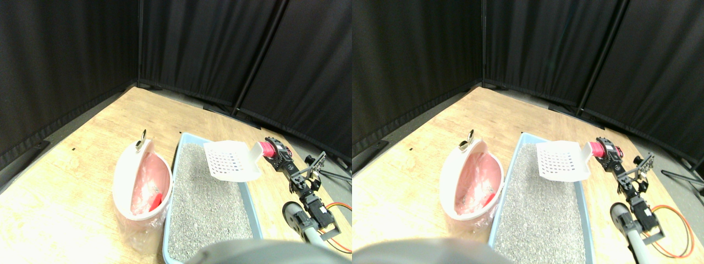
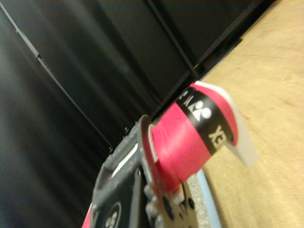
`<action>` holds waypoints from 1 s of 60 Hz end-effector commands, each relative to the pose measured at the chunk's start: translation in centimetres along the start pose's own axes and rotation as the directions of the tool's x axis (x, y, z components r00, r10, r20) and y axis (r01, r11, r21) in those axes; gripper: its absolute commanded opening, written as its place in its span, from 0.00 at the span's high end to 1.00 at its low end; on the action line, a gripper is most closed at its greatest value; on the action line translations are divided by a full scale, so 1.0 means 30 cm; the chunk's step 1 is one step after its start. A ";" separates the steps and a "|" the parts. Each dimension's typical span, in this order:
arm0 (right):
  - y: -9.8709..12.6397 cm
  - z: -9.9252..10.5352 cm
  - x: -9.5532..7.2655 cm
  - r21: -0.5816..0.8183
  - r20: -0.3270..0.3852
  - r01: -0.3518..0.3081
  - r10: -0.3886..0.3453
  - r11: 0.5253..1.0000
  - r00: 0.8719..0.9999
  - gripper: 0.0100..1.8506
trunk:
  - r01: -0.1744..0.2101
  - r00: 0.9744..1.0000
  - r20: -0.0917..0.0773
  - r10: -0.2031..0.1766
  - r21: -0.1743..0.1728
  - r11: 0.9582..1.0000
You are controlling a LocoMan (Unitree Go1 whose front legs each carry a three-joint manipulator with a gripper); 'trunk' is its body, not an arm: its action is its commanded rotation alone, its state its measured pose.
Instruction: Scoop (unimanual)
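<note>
scoop (image 1: 232, 160), white plastic w/ slotted blade, is up in the air over the far half of the litter tray, blade roughly level and tipped a bit toward the camera, nothing visible lying in it.

going l to r in the stereo view: black curtains (image 1: 66, 55) wall off the back and left side, wood floor (image 1: 71, 181) below them. then a white bin (image 1: 142, 184), oval, lined w/ a clear plastic bag, pinkish inside, something red near its bottom; a small metal ring or clip (image 1: 143, 135) sits at its far rim. bin stands just beside the tray's left wall, touching or nearly so, can't tell which. next the light-blue litter tray (image 1: 175, 165), long side running away from the camera, filled w/ grey litter (image 1: 206, 203), surface fairly even. scoop hangs above its far right part, clear of the litter. scoop's handle (image 1: 267, 149) is thick, wrapped in red tape, pointing right and out past the tray's right wall. right gripper (image 1: 278, 154) meets that handle at its end; black manipulator links run down to lower right, w/ an orange cable (image 1: 338, 212) looping on the floor beside it.

wrist view: red-wrapped handle (image 2: 187, 137) w/ a black printed band fills the middle, white scoop neck (image 2: 237, 133) past it, dark jaw frame (image 2: 126, 185) against the handle. jaws look clamped on the handle, though the gap itself isn't visible. curtain, floor and a sliver of tray edge (image 2: 209, 199) beyond.
</note>
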 end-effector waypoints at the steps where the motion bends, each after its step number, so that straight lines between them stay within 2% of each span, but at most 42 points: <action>1: -0.005 0.019 -0.007 0.056 0.069 0.045 -0.049 0.997 0.996 0.97 | 0.037 0.999 0.015 -0.037 0.008 0.999; 5: -0.028 0.002 -0.026 0.070 0.087 0.039 -0.045 0.997 0.995 0.97 | 0.053 0.999 0.010 -0.053 0.025 0.998; 9: -0.060 -0.020 -0.050 0.103 0.087 0.082 -0.092 0.991 0.992 0.97 | 0.066 0.998 0.007 -0.066 0.036 0.997; 15: -0.095 -0.056 -0.072 0.148 0.119 0.066 -0.084 0.987 0.989 0.97 | 0.079 0.997 0.001 -0.079 0.049 0.996; 18: -0.098 -0.064 -0.084 0.155 0.114 0.095 -0.114 0.983 0.987 0.97 | 0.084 0.996 0.000 -0.084 0.055 0.995; 23: -0.097 -0.079 -0.100 0.189 0.115 0.104 -0.128 0.976 0.985 0.97 | 0.088 0.996 -0.002 -0.088 0.059 0.994; 27: -0.096 -0.094 -0.110 0.184 0.116 0.088 -0.111 0.979 0.987 0.97 | 0.089 0.996 -0.005 -0.089 0.059 0.994; 39: -0.075 -0.122 -0.127 0.222 0.084 0.093 -0.114 0.971 0.990 0.97 | 0.082 0.997 -0.005 -0.082 0.049 0.995; 42: -0.069 -0.130 -0.128 0.219 0.084 0.081 -0.101 0.972 0.991 0.97 | 0.080 0.997 -0.003 -0.080 0.047 0.996; 43: -0.066 -0.140 -0.127 0.220 0.091 0.057 -0.079 0.974 0.993 0.97 | 0.079 0.997 -0.004 -0.079 0.045 0.996; 48: -0.061 -0.167 -0.128 0.228 0.098 0.057 -0.081 0.972 0.992 0.97 | 0.074 0.997 -0.004 -0.074 0.042 0.996; 59: -0.066 -0.215 -0.141 0.263 0.050 0.109 -0.127 0.959 0.991 0.97 | 0.061 0.998 -0.004 -0.061 0.028 0.998; 60: -0.068 -0.221 -0.141 0.264 0.045 0.098 -0.114 0.960 0.992 0.97 | 0.060 0.998 -0.004 -0.060 0.028 0.998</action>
